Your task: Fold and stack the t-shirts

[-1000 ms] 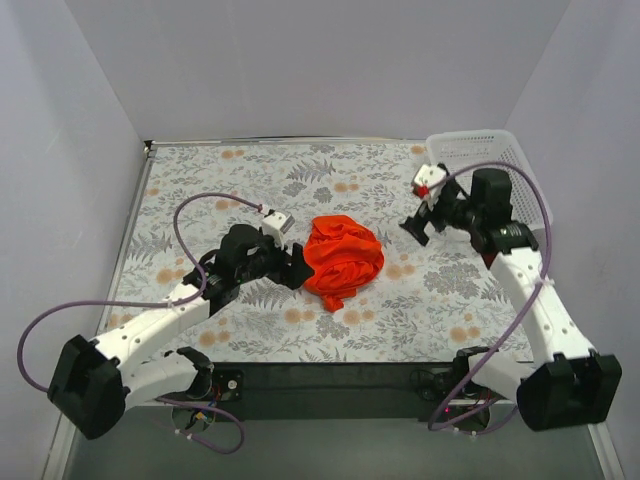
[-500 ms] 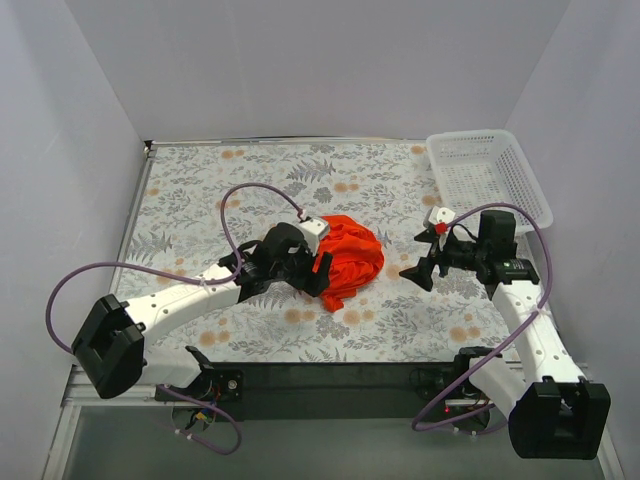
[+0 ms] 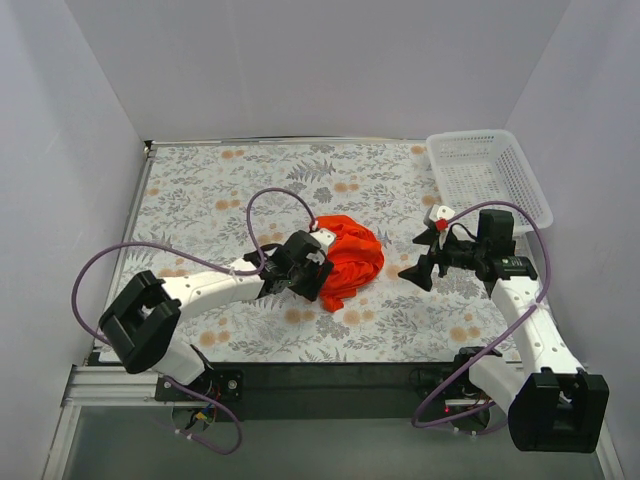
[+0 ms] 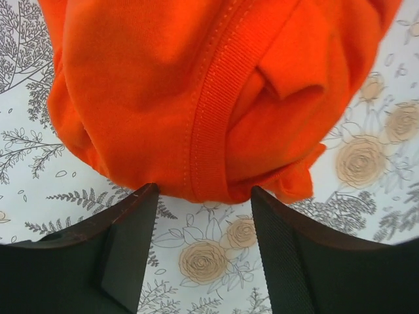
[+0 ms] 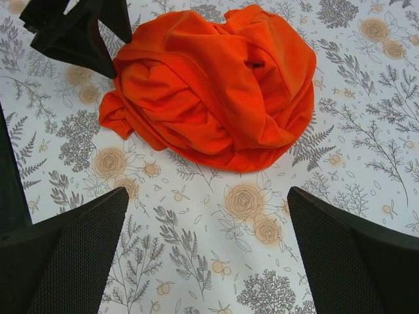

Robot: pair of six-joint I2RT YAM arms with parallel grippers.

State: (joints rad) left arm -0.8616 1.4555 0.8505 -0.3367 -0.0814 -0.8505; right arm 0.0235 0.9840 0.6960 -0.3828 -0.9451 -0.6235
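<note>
A bright orange-red t-shirt lies crumpled in a heap near the middle of the floral table. It fills the top of the left wrist view and shows in the right wrist view. My left gripper is open at the heap's near-left edge, its jaws just short of the ribbed collar and holding nothing. My right gripper is open and empty, to the right of the heap and facing it, apart from the cloth.
A white mesh basket stands at the back right corner of the table. The floral tablecloth covers the table. The left arm's purple cable loops above the table left of the shirt.
My left gripper has moved down at the shirt's near-left edge. My right arm swung from beside the basket down to the shirt's right, then barely moved.
</note>
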